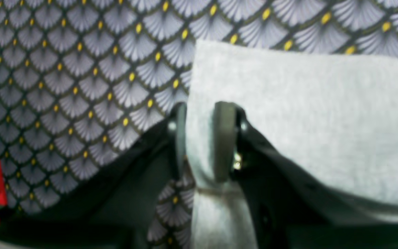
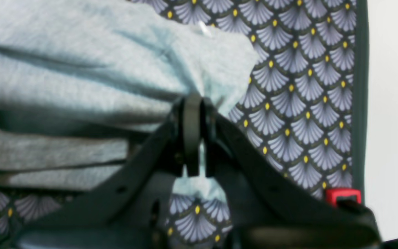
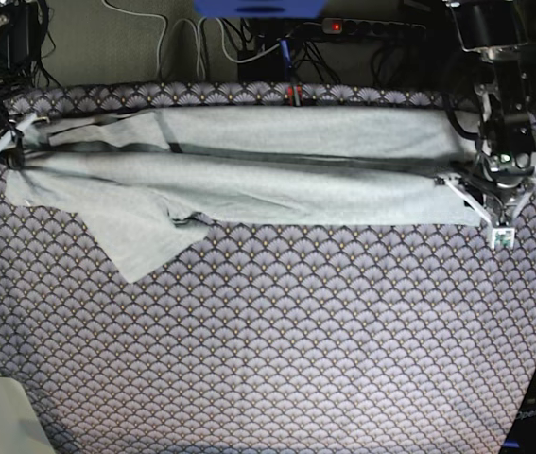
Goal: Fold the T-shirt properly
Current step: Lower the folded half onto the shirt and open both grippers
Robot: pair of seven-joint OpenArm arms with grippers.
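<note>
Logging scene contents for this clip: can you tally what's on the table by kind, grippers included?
Light heather-grey cotton T-shirt: 1
Dark scallop-patterned tablecloth: 1
Robot grippers: 2, left gripper and right gripper
Total: 4

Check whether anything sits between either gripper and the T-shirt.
Nothing visible does. The right gripper is pinched shut on the T-shirt at one end. The left gripper straddles a fold of it at the other, jaws slightly parted.
</note>
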